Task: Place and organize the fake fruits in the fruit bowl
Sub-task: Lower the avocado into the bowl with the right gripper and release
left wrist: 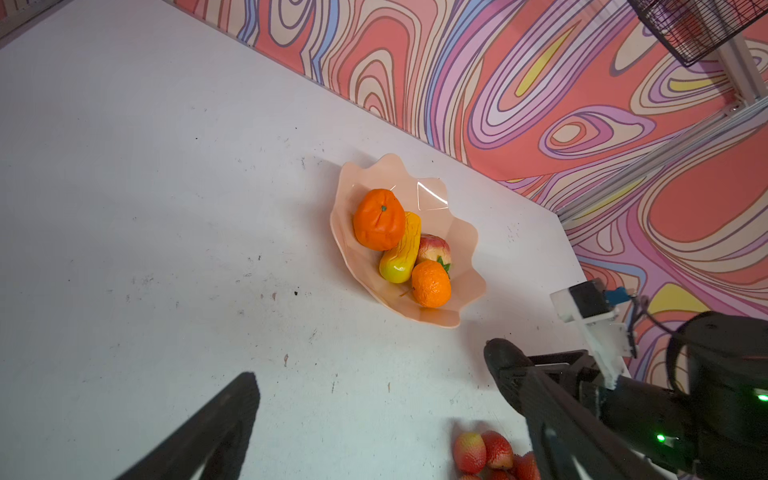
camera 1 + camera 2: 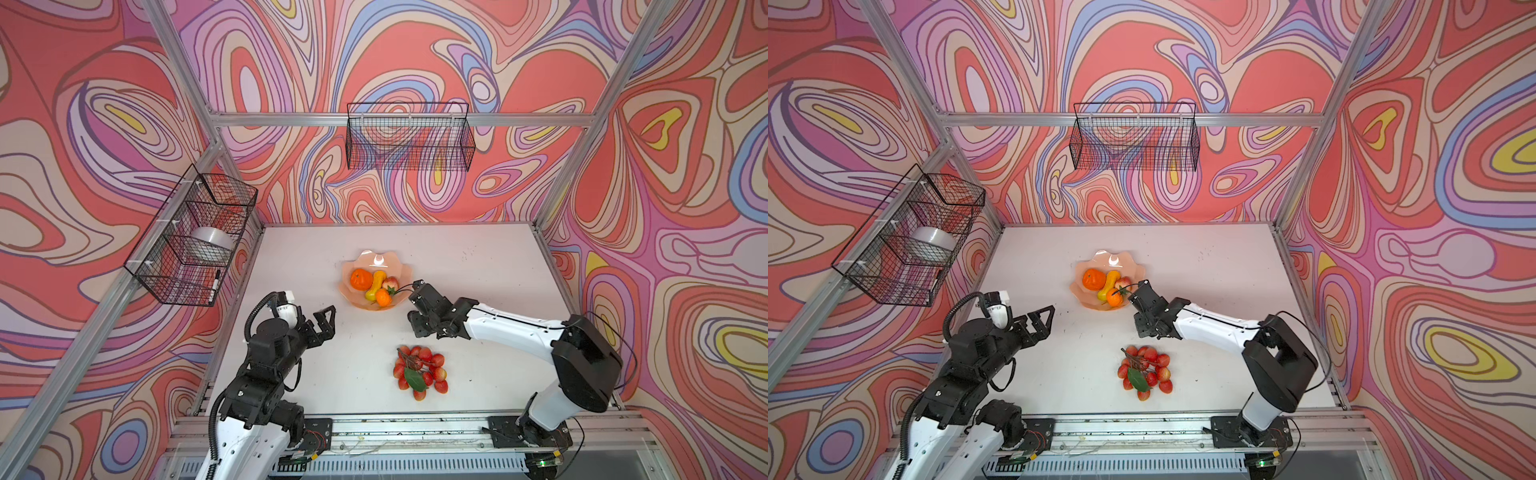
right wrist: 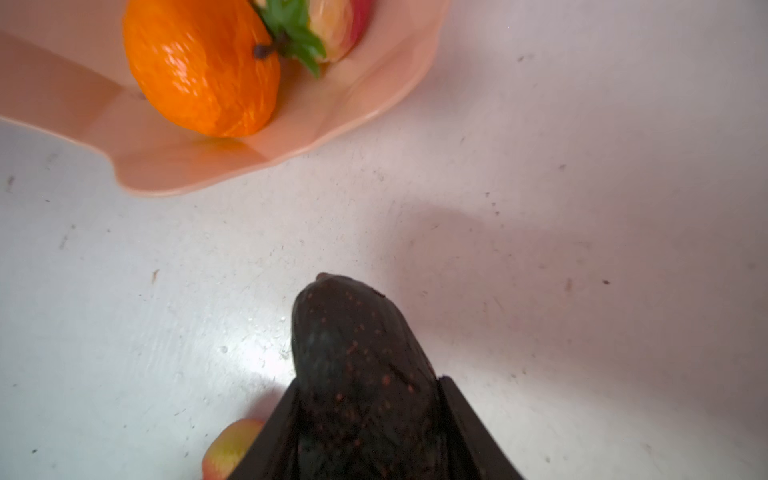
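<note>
Just beside the peach-pink fruit bowl point(image 2: 365, 257), the right claw point(image 3: 368, 399) grips the dark avocado point(image 3: 349, 332), one jaw pressed to each flank. Seen from the right wrist, the avocado's long axis runs straight out along the claw, its narrow stem end pointing at the bowl's scalloped rim. The fruit is over bare worktop point(image 2: 478, 266), outside the bowl; it is held clear of the surface.

Inside the bowl, the gourd point(image 2: 374, 284) lies with its long axis running back to front, thin neck toward the rear wall and fat yellow end toward the robot. It touches the big orange point(image 2: 360, 279) on its left and the peach point(image 2: 390, 284) on its right. The small tangerine point(image 2: 383, 297) sits at the gourd's fat end, near the front rim.

The bunch of red berries point(image 2: 419, 370) lies flat on the worktop nearer the robot, well apart from the bowl, green leaf facing up. The left claw point(image 1: 372, 374) hangs over the worktop left of the bowl, jaws spread wide and holding nothing.
</note>
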`<state>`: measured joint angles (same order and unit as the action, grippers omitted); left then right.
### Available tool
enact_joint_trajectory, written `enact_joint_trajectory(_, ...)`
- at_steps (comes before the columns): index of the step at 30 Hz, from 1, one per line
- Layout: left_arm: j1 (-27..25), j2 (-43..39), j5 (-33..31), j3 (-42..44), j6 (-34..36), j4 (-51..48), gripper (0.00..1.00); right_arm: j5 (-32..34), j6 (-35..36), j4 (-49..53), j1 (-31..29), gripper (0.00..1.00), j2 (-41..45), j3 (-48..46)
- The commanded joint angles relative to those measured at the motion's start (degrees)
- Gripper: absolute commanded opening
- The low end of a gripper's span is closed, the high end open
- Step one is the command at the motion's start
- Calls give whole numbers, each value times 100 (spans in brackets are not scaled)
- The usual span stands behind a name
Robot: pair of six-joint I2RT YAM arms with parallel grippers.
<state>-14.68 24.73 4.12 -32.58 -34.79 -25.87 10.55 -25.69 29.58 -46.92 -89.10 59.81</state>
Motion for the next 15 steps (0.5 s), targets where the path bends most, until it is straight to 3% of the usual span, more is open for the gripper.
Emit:
enact_joint_trajectory(1,-1,-81,245,117,-69,130,99,339,-65,492,-5,28,542,386)
enact_joint_trajectory(5,-1,-73,391,207,-111,190,99,328,75,772,-8,28,200,1328)
enact_joint_trajectory(15,-4,-159,679,191,-123,189,99,690,964,1430,209,28,-2601,4445)
